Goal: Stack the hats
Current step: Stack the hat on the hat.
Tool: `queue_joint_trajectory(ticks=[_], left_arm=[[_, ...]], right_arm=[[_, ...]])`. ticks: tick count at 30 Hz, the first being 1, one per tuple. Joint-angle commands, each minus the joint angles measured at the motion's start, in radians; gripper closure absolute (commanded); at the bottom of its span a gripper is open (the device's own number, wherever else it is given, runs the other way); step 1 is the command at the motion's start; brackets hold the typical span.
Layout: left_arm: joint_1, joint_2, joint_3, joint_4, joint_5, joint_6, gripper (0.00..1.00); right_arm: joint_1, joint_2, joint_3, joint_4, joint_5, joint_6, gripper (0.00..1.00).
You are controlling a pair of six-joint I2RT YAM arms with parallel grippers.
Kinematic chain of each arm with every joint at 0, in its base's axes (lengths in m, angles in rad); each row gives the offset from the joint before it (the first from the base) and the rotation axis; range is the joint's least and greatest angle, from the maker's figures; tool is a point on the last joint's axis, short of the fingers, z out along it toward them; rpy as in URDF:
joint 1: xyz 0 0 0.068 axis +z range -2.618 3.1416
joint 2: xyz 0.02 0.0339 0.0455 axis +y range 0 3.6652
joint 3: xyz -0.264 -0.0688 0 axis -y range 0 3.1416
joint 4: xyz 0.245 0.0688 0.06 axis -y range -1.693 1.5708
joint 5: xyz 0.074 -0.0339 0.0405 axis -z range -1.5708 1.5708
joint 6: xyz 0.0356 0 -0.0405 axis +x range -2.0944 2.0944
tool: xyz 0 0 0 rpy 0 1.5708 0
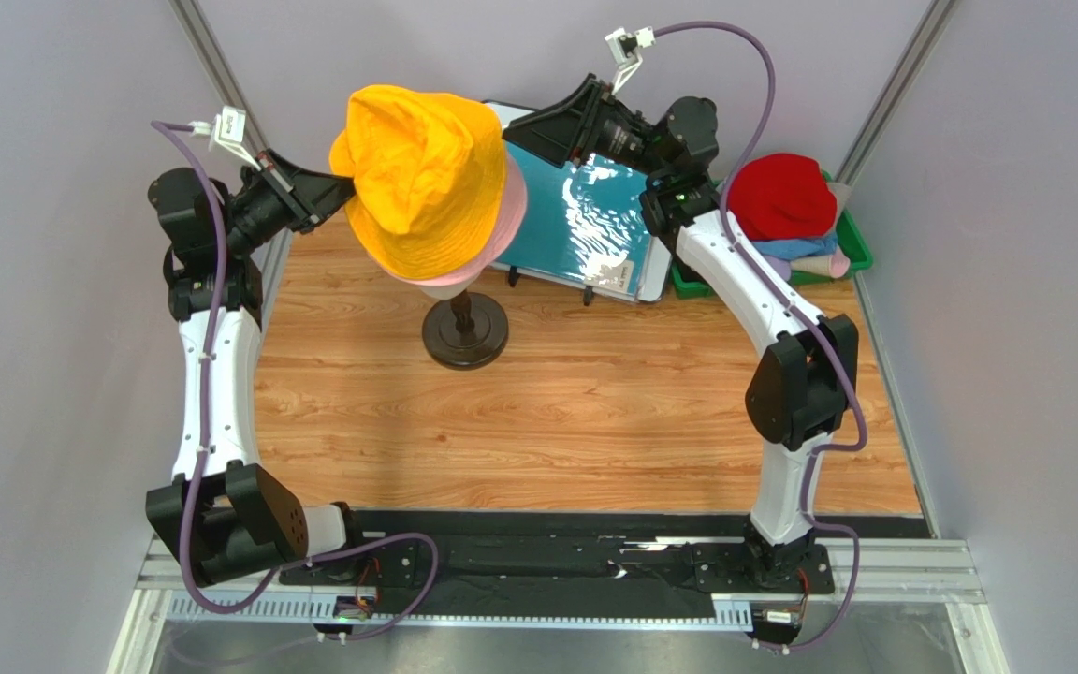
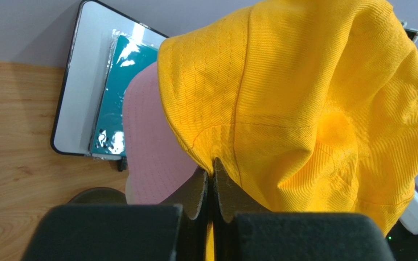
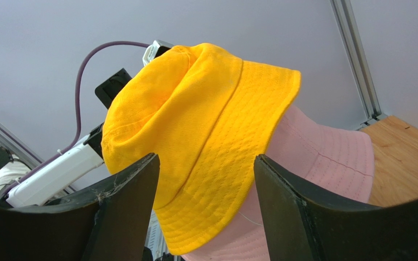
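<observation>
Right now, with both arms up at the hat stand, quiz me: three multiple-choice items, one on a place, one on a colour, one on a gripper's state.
1. Where is the red hat?
A. on the teal sheet
B. on top in the green bin
C. on the bare table

2. What colour is the hat directly under the orange-yellow hat?
A. pink
B. black
C. blue

3. How is the left gripper?
A. open, clear of the hats
B. shut on the red hat
C. shut on the orange-yellow hat's brim

Answers: 1 B, it lies uppermost in the bin at the right; 2 A, the pink hat shows below the orange-yellow brim; 3 C, the left wrist view shows its fingers pinched on that brim.
</observation>
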Motion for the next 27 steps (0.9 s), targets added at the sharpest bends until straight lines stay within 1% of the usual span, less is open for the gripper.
queue_joint_trajectory(ticks=[1, 6, 14, 16, 17, 21, 24, 25, 27], left_arm=[[0.004, -0.032, 0.003, 0.024, 0.025, 0.032, 1.0], [0.004, -0.03, 0.001, 0.03, 0.031, 0.027, 1.0], [0.004, -0.036, -0.002, 0.033, 0.036, 0.024, 1.0], [0.004, -0.038, -0.003, 0.033, 0.036, 0.026, 1.0], [0.004, -0.042, -0.003, 0.035, 0.036, 0.027, 1.0], [0.004, -0.041, -0.005, 0.032, 0.033, 0.03, 1.0], [0.004, -0.038, 0.0, 0.035, 0.034, 0.029, 1.0], [0.004, -0.039, 0.0, 0.036, 0.036, 0.029, 1.0], [0.004, -0.036, 0.0, 0.035, 0.037, 0.029, 1.0]], right_arm=[[0.027, 0.028, 0.074, -0.088, 0.015, -0.07, 0.3], [0.036, 0.054, 0.11, -0.157, 0.038, -0.128, 0.3], [0.038, 0.077, 0.136, -0.171, 0.067, -0.146, 0.29], [0.036, 0.091, 0.145, -0.165, 0.053, -0.127, 0.29], [0.041, 0.094, 0.148, -0.154, 0.046, -0.117, 0.32], [0.05, 0.099, 0.131, -0.061, 0.015, -0.067, 0.34], [0.052, 0.108, 0.15, -0.028, 0.004, -0.018, 0.38], [0.052, 0.117, 0.157, -0.028, 0.001, -0.008, 0.44], [0.052, 0.125, 0.177, -0.047, 0.007, -0.005, 0.52]])
